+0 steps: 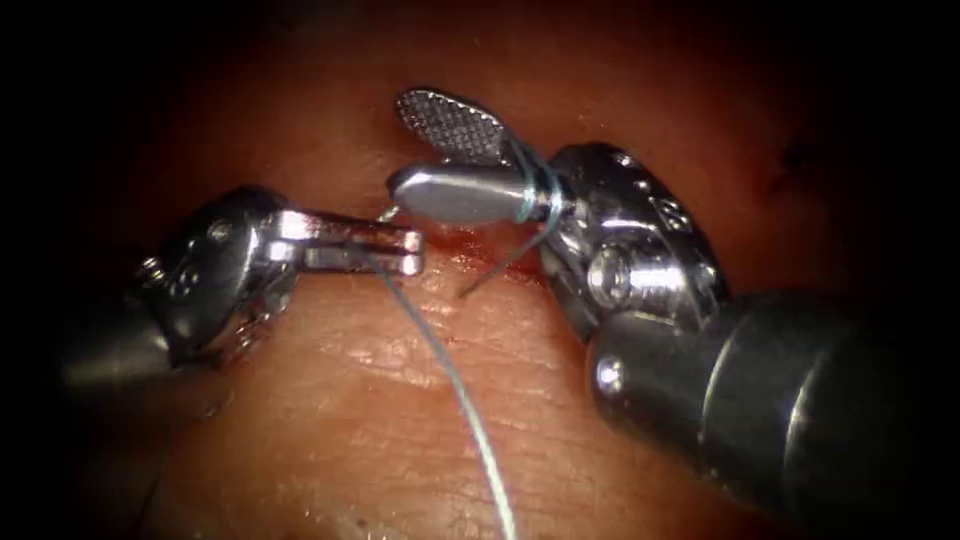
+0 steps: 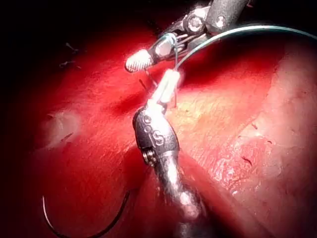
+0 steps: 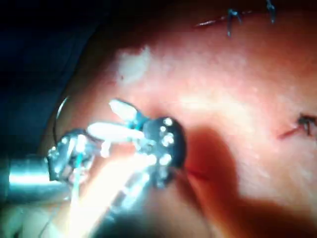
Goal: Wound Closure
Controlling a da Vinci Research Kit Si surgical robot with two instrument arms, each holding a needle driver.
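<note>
Meanwhile, the left tool (image 1: 405,250) clamps the thread (image 1: 470,400) just above the cut (image 1: 480,245); the right tool (image 1: 445,160) gapes, thread wound round its jaws, gripping nothing; the needle (image 2: 81,229) lies free on the tissue (image 1: 400,400); earlier stitches (image 3: 233,17) are tied; this knot looks unfinished.

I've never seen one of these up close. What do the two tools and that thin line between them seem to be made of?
Both the left tool and the right tool look like polished metal: bright glints, and a cross-hatched grip face on the right tool's open upper jaw. The thread, pale grey-green and finely twisted or braided, looks like a synthetic strand, though that is uncertain. It loops around the right tool and runs through the left tool's shut jaws.
</note>
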